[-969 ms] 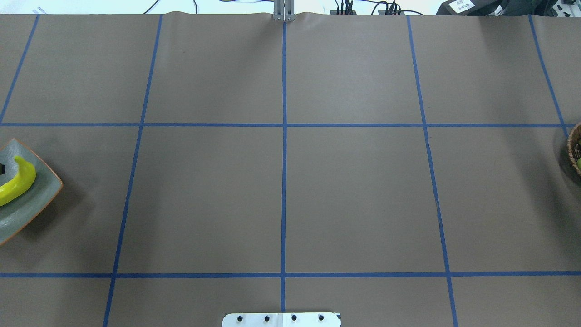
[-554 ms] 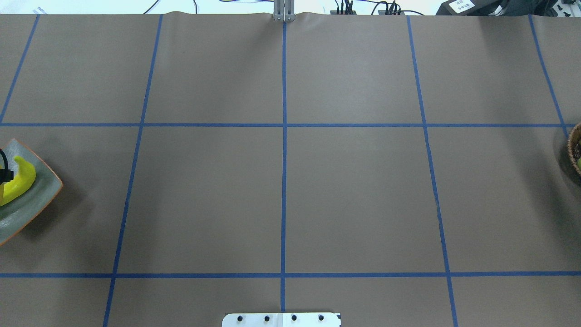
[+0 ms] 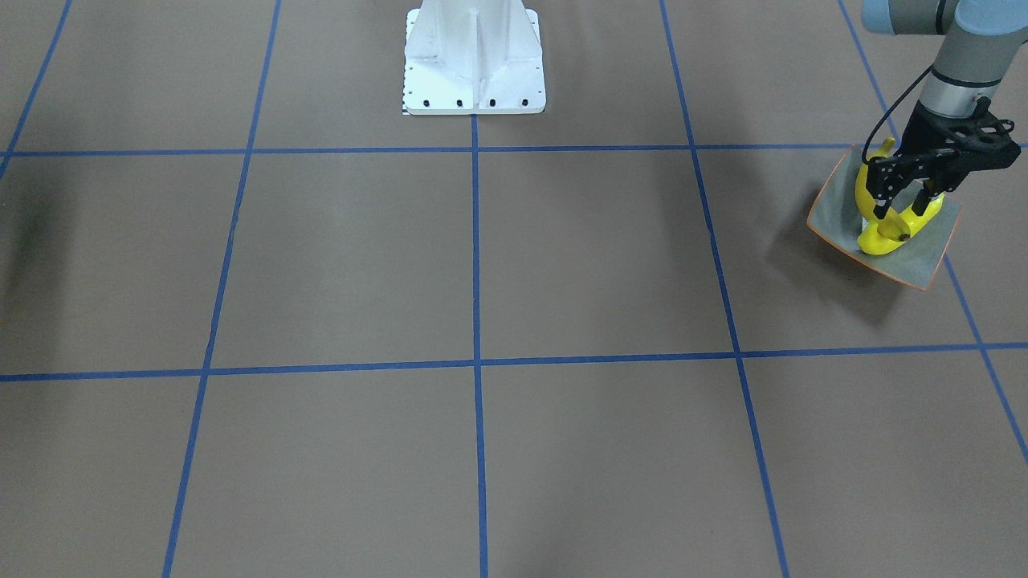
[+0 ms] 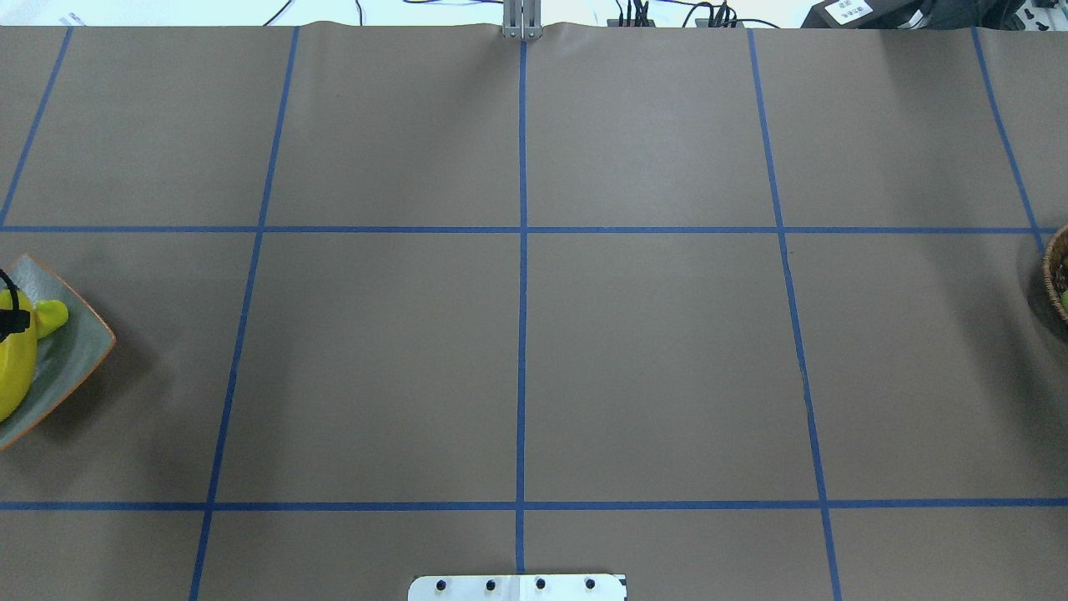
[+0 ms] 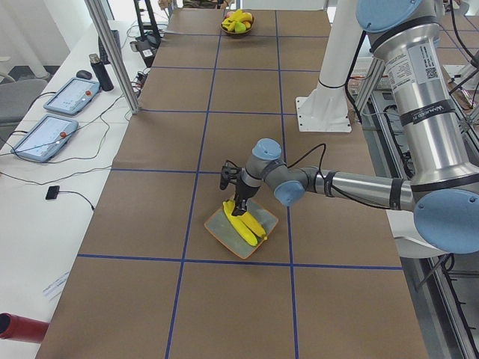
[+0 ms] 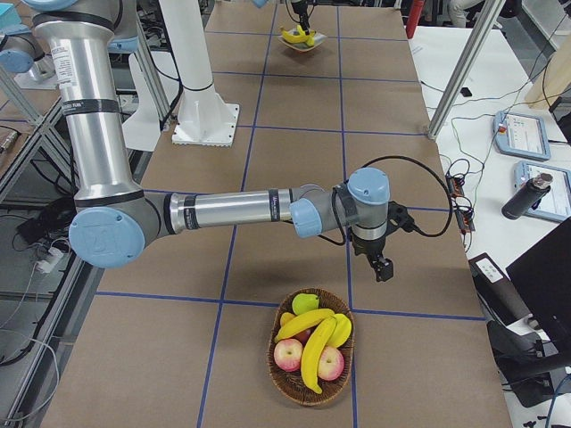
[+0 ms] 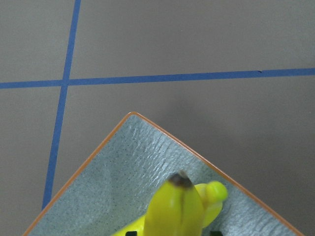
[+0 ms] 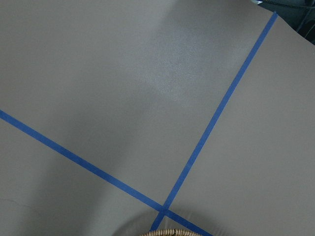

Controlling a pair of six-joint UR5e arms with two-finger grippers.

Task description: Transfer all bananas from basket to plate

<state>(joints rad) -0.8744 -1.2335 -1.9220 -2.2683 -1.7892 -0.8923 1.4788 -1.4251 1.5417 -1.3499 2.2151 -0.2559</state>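
**Left claw low over the plate, banana being let go**

The left claw (image 3: 901, 215) hangs right over the plate (image 3: 923, 257), opening around a banana (image 7: 177, 206) that sits between its fingers with the dark tip pointing out ahead of the wrist. Directly beneath the claw is the plate's speckled grey floor, and just beside that fruit lies a second banana (image 7: 215, 192), already on the dish. The grip looks to be around the banana's middle, which keeps it level for a gentle set-down next to its neighbour, so my read is that letting go is already under way.

Well away from that claw, at the far end of the bench (image 3: 482, 257), the right claw (image 6: 382, 266) hovers just short of the basket (image 6: 278, 374). Whether it's spread or closed, I cannot tell. Below and ahead of it, more bananas (image 6: 314, 348) lie in the basket among the apples (so the task looks roughly halfway).
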